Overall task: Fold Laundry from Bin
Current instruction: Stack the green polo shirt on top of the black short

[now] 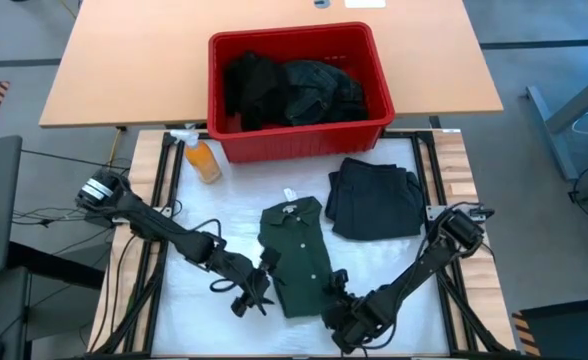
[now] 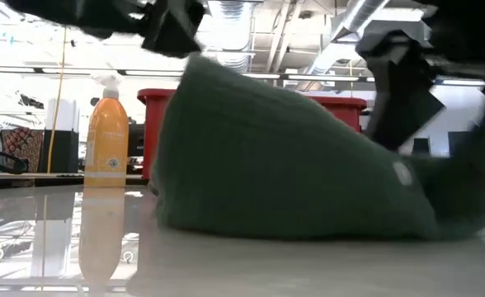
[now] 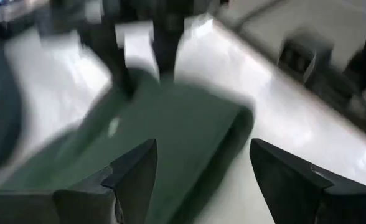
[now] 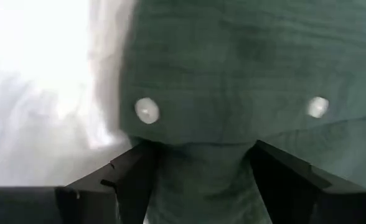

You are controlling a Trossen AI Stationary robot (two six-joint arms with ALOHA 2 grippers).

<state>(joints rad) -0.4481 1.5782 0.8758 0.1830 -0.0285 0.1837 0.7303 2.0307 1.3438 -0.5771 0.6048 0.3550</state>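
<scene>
The green shirt [image 1: 297, 257] lies lengthwise between both arms — left pincer [image 1: 255, 296] open beside its hem, right pincer [image 1: 336, 300] open around the hem.

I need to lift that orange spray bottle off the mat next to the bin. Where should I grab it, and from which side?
Take the orange spray bottle around its orange body, below the white trigger head. It appears to stand upright, head on top, so coming in from the side around the body probably suits best. The left gripper is on that side, though now at the green shirt.
</scene>
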